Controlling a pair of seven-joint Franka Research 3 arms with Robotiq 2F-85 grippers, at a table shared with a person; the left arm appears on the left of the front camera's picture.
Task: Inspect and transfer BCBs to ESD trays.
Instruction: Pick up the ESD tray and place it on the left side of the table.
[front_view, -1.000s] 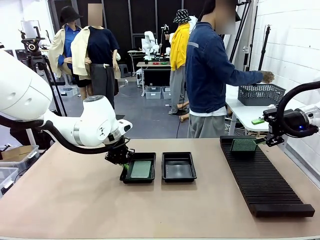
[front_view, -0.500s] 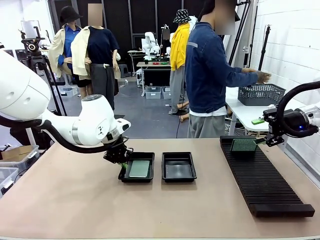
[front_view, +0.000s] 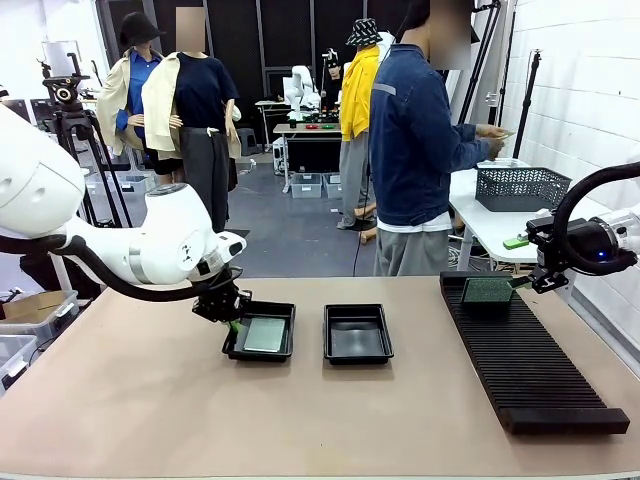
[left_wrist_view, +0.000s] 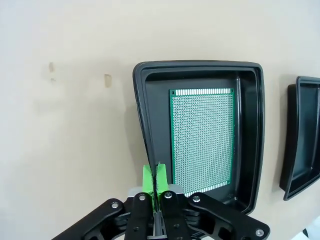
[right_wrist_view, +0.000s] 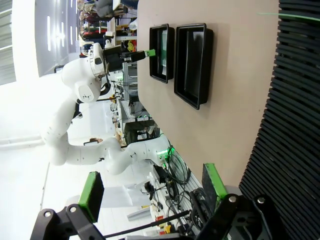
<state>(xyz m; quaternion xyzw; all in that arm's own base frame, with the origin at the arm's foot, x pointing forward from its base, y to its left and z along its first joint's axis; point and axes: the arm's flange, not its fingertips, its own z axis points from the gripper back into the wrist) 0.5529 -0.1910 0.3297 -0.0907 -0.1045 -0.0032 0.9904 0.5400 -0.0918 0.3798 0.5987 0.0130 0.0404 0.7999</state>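
Dragged leftward over the past second, the left tray (front_view: 258, 356) (left_wrist_view: 200, 65), a shallow black rectangular plastic dish with a flared rim, now sits farther from its twin on the tan table (front_view: 150, 420). The left gripper (front_view: 232, 322) (left_wrist_view: 155, 178) has travelled left with it. Its green pads are pressed together on the tray's left wall, pinching the thin black plastic between them. Flat on that tray's floor lies a thin green perforated circuit board (front_view: 263, 334) (left_wrist_view: 202, 140), close to the tray's right wall.

Right of it, apart by a clear strip of table, rests the right tray (front_view: 358, 358) (left_wrist_view: 295, 135) (right_wrist_view: 192, 65), an identical black dish with a bare floor. It has not shifted.

Farther right, the long black ribbed rack (front_view: 530, 370) runs from the far edge of the table toward the near side. At its far end a second green board (front_view: 487, 291) stands upright in a slot.

Just beside that board, the right gripper (front_view: 543, 282) (right_wrist_view: 152, 190) hovers over the rack's far right corner. Its fingers are spread wide with nothing between them, and it is in the same place as before.

At the far side, a person in a blue denim jacket (front_view: 415, 130) is turned toward a side table on the right.
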